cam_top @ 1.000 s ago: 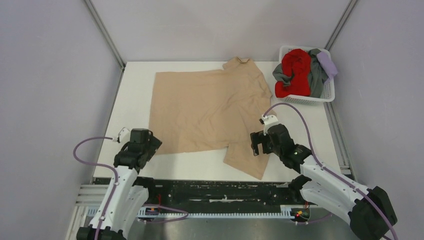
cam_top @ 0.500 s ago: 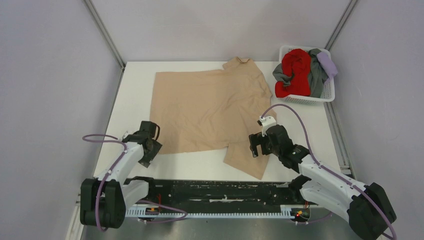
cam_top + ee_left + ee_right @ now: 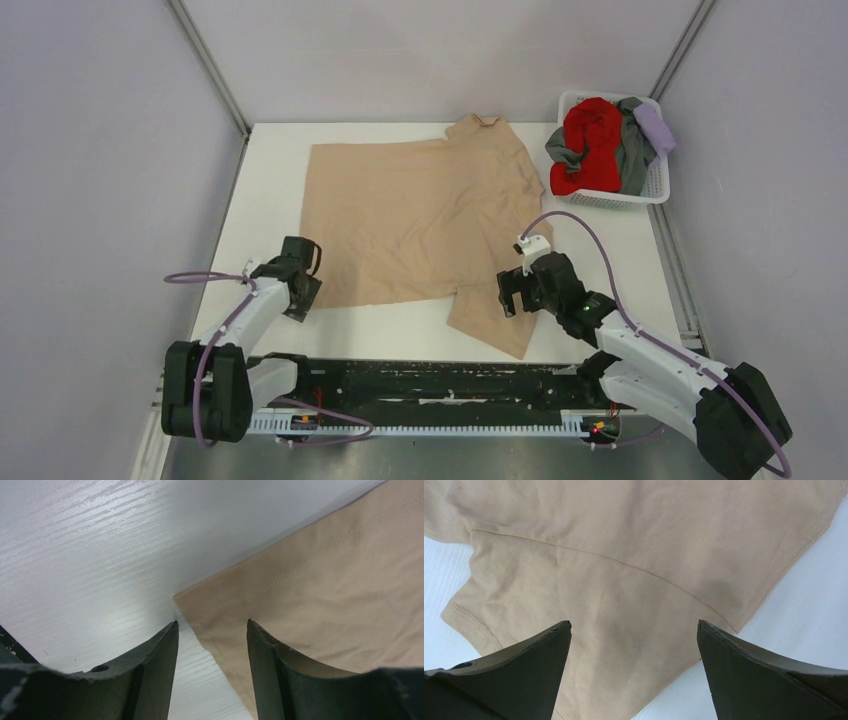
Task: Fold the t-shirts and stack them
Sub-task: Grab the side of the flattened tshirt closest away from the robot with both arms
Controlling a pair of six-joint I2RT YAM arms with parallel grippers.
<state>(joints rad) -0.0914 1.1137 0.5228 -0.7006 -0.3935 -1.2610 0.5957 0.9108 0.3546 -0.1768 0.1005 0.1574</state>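
A tan t-shirt lies spread flat on the white table, with one sleeve pointing to the near edge. My left gripper is open and low at the shirt's near-left hem corner. In the left wrist view the corner of the tan shirt lies between the tips of the left gripper, not gripped. My right gripper is open over the near sleeve. In the right wrist view the right gripper stands wide apart above the sleeve cloth. Red, grey and lavender shirts lie in the basket.
The white lattice basket stands at the far right corner of the table. Grey walls with metal rails close in the left, right and back. The black rail carrying the arm bases runs along the near edge.
My left arm has swung down and low, bringing its gripper to the hem corner. My right gripper has shifted slightly nearer and left over the sleeve. The shirt has not moved.
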